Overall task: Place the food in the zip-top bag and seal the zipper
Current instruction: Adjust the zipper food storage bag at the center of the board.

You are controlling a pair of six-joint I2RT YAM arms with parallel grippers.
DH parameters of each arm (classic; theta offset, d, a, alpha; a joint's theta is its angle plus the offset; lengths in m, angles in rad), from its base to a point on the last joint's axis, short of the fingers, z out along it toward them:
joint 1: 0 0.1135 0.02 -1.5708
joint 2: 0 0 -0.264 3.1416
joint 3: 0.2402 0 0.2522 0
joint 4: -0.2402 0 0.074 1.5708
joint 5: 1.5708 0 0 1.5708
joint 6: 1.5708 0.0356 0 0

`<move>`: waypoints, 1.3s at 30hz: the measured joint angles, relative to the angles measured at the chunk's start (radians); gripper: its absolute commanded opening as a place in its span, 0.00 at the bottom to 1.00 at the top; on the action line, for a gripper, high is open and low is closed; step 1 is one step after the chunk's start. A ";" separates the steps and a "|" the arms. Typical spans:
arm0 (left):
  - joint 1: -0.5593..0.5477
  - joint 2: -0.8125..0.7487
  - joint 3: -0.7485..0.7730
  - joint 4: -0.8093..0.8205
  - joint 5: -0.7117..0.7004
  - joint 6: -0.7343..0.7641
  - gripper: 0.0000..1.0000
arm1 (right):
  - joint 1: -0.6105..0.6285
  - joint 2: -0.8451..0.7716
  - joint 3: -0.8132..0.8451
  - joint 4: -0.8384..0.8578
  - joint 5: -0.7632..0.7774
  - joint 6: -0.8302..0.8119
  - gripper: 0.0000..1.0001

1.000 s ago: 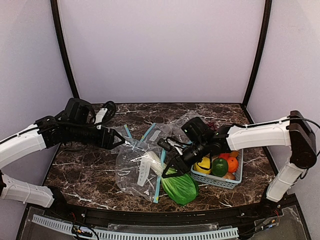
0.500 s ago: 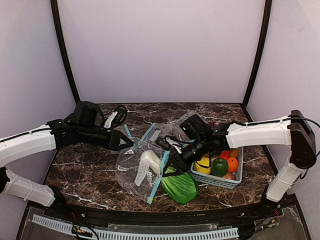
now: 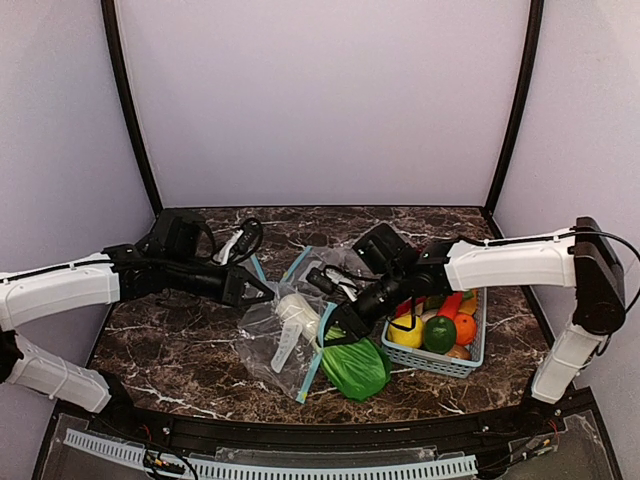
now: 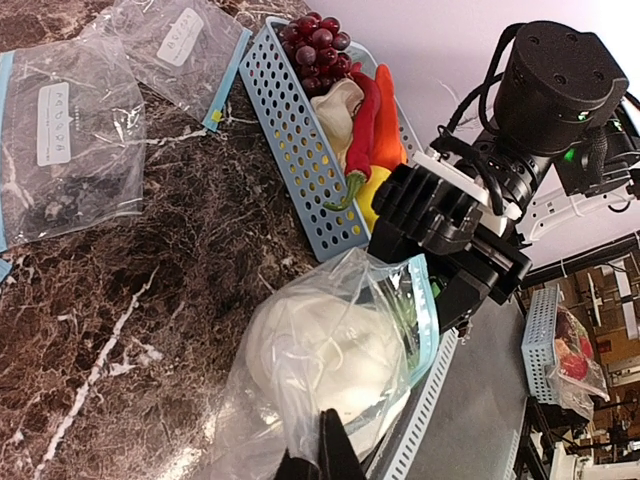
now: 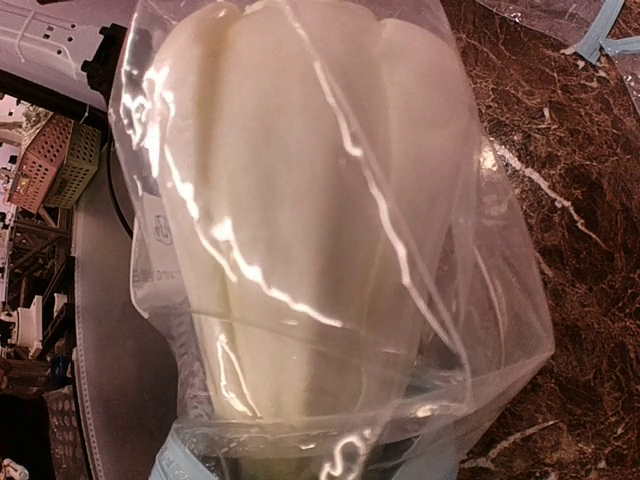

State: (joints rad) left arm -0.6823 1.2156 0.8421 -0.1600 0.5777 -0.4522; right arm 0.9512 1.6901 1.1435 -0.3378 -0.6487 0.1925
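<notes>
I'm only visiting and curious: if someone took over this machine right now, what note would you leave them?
Left gripper: shut on the plastic of the zip-top bag.
Right gripper: shut on the leafy vegetable, at the bag's mouth.
Leafy vegetable: its white stalk is inside the bag and its green leaves are outside.
Red-orange vegetable: in the basket.
Cucumber: I cannot pick it out.
Done: nothing is fully bagged yet.
Left: push the leafy vegetable all the way in, add the other two, then seal the zipper, which is open.
</notes>
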 measured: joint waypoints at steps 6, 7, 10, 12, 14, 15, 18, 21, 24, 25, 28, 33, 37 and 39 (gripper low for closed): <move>-0.018 0.027 -0.001 0.032 0.024 -0.006 0.03 | 0.000 0.003 0.013 0.001 0.002 0.008 0.27; -0.022 0.033 -0.001 0.038 0.025 -0.007 0.04 | 0.000 0.006 0.015 0.000 0.002 0.010 0.27; -0.029 0.042 -0.001 0.047 0.020 -0.006 0.27 | 0.000 0.027 0.021 0.002 0.005 0.022 0.27; -0.035 0.039 -0.001 0.046 -0.003 0.000 0.46 | 0.000 0.034 0.021 0.008 0.015 0.033 0.26; -0.037 0.024 0.000 0.028 -0.057 0.016 0.62 | 0.000 0.036 0.021 0.021 0.024 0.054 0.26; -0.039 0.013 0.000 0.013 -0.094 0.027 0.69 | 0.000 0.036 0.020 0.034 0.026 0.068 0.25; -0.043 -0.040 0.000 -0.038 -0.222 0.061 0.78 | 0.000 0.036 0.005 0.093 0.028 0.114 0.23; -0.063 -0.115 -0.012 -0.082 -0.386 0.081 0.85 | -0.001 0.036 -0.031 0.161 0.032 0.170 0.21; -0.125 -0.171 -0.040 -0.109 -0.540 0.083 0.85 | -0.002 0.036 -0.057 0.215 0.048 0.232 0.19; -0.149 -0.180 -0.057 -0.109 -0.570 0.077 0.85 | -0.002 0.036 -0.058 0.221 0.050 0.237 0.18; -0.211 -0.193 -0.135 -0.097 -0.622 0.043 0.83 | -0.009 0.036 -0.072 0.282 0.066 0.300 0.16; -0.299 -0.193 -0.262 -0.055 -0.670 -0.030 0.85 | -0.026 0.036 -0.079 0.341 0.091 0.387 0.16; -0.355 -0.192 -0.313 0.032 -0.688 -0.081 0.86 | -0.031 0.042 -0.079 0.371 0.097 0.429 0.16; -0.378 -0.183 -0.322 0.065 -0.698 -0.095 0.84 | -0.034 0.050 -0.079 0.377 0.097 0.443 0.16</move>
State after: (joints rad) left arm -1.0603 1.0328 0.5201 -0.0948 -0.1200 -0.5476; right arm 0.9169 1.7405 1.0649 0.0395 -0.5514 0.6357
